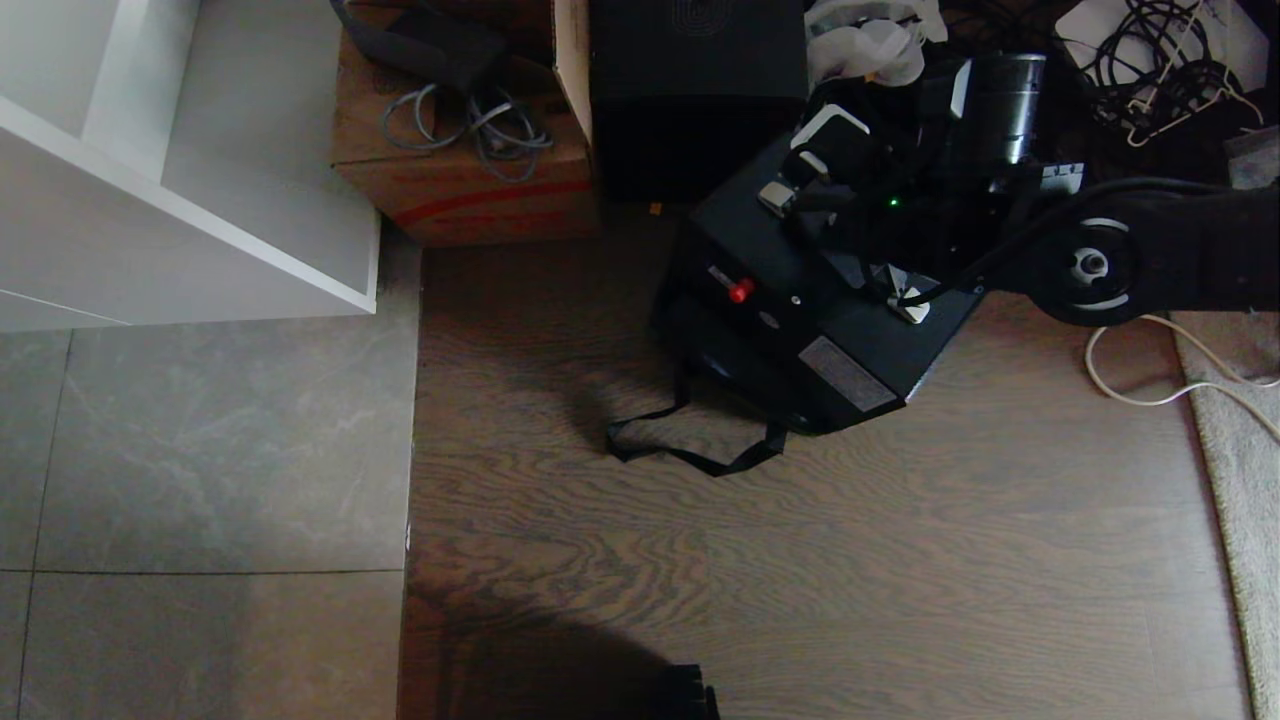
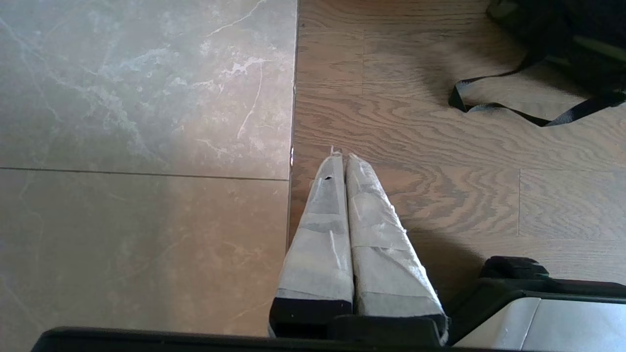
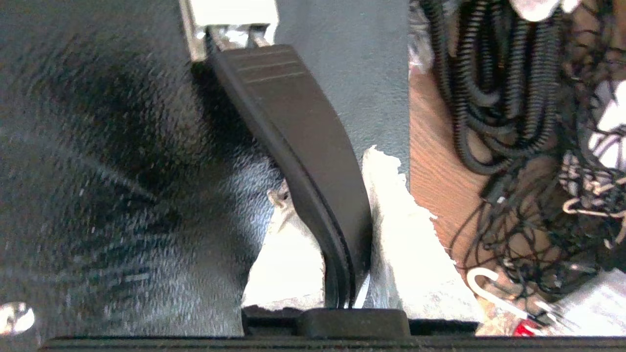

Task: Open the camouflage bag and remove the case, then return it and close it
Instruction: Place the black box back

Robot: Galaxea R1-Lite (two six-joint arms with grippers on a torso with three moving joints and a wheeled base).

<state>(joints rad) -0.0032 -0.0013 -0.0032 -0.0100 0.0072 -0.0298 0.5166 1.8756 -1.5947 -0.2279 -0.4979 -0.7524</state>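
Note:
The black case (image 1: 820, 320) sits tilted at the centre right, showing a red knob and a grey label. My right gripper (image 1: 850, 235) reaches in from the right and is shut on the case's black handle (image 3: 303, 142). That handle runs between the two white-taped fingers (image 3: 406, 244) of the right gripper (image 3: 327, 176). The camouflage bag (image 1: 700, 345) shows only as dark fabric under the case's near-left side. Its black strap (image 1: 700, 455) lies looped on the floor. Whether the case's bottom is inside the bag I cannot tell. My left gripper (image 2: 341, 157) hangs parked and shut over the floor seam, with the bag (image 2: 577, 44) far off.
A brown cardboard box (image 1: 465, 190) with a red stripe and a taller plain black box (image 1: 695, 90) stand behind the bag. A white shelf unit (image 1: 200, 200) is at the left. Tangled cables (image 1: 1170, 60) lie at the back right, a rug edge (image 1: 1240, 450) and white cord (image 1: 1150, 385) at the right.

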